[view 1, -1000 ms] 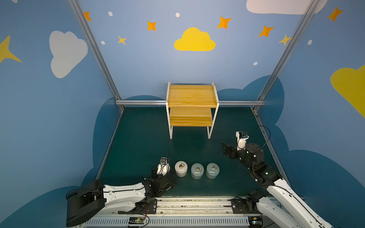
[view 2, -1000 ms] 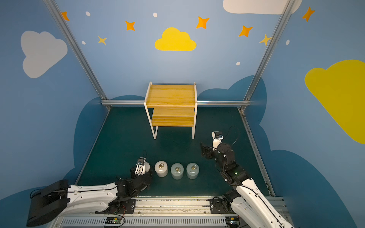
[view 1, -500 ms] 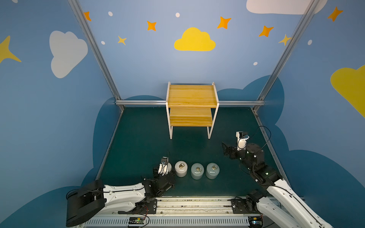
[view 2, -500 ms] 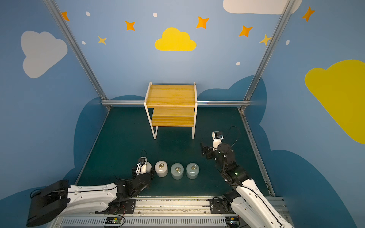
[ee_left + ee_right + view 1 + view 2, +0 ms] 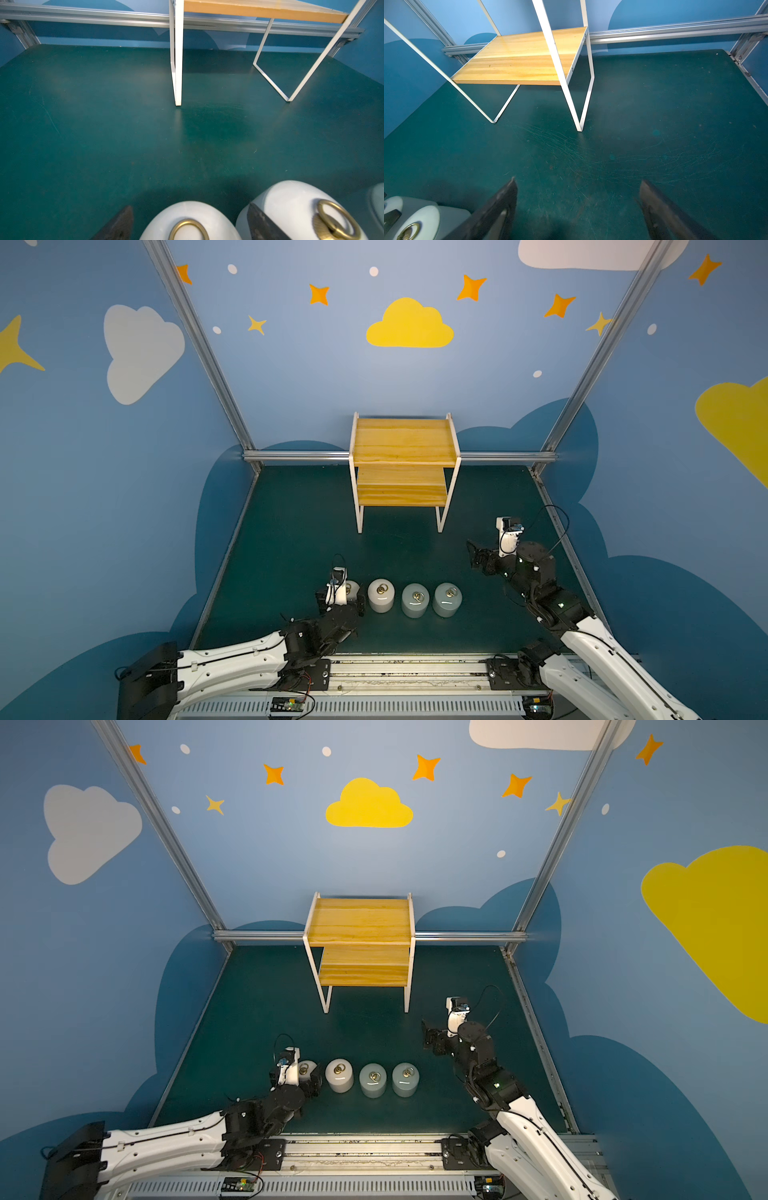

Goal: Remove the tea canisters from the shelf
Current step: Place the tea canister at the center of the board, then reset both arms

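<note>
Four tea canisters (image 5: 381,597), one shelf (image 5: 404,439)

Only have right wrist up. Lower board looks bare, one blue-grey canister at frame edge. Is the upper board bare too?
Observer: Yes. In both top views the shelf has nothing on its upper board.
Operator: Where are the other canisters?
Observer: All four stand in one row on the green mat between the arms: end white canister, second white canister, inner blue-grey canister, outer blue-grey canister.
Operator: Left arm?
Observer: The left gripper straddles the end white canister. Its jaws are open, and the left wrist view shows mat between one finger and the canister.
</note>
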You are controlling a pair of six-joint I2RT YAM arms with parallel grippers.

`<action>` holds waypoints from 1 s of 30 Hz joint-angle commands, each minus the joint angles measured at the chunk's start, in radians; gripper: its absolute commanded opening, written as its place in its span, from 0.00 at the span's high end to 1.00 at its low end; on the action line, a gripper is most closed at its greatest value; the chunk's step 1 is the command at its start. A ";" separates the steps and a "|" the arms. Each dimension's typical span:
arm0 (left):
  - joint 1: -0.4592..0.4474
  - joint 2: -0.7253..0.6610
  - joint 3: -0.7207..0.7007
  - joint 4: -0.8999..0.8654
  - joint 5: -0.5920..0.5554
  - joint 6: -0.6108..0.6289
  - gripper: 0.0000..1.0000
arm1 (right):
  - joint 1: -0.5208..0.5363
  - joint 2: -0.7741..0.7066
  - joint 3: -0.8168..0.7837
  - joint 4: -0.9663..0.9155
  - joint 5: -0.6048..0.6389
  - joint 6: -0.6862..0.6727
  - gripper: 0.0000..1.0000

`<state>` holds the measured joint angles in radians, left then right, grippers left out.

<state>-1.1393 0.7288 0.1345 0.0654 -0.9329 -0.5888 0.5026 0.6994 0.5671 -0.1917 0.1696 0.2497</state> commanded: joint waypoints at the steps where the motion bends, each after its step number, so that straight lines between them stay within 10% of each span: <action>1: -0.002 -0.033 0.025 -0.048 0.009 0.053 0.12 | -0.004 0.003 0.002 0.015 -0.011 0.005 0.06; 17: 0.056 -0.174 0.161 -0.051 0.067 0.337 0.08 | -0.016 0.032 0.027 0.023 -0.005 -0.019 0.06; 30: 0.744 -0.097 0.276 0.012 0.584 0.546 0.00 | -0.217 0.241 0.046 0.132 -0.038 -0.076 0.06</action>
<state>-0.5049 0.5846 0.4038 0.0322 -0.5156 -0.0921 0.3355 0.8944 0.5972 -0.1143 0.1535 0.2005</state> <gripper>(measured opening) 0.998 0.941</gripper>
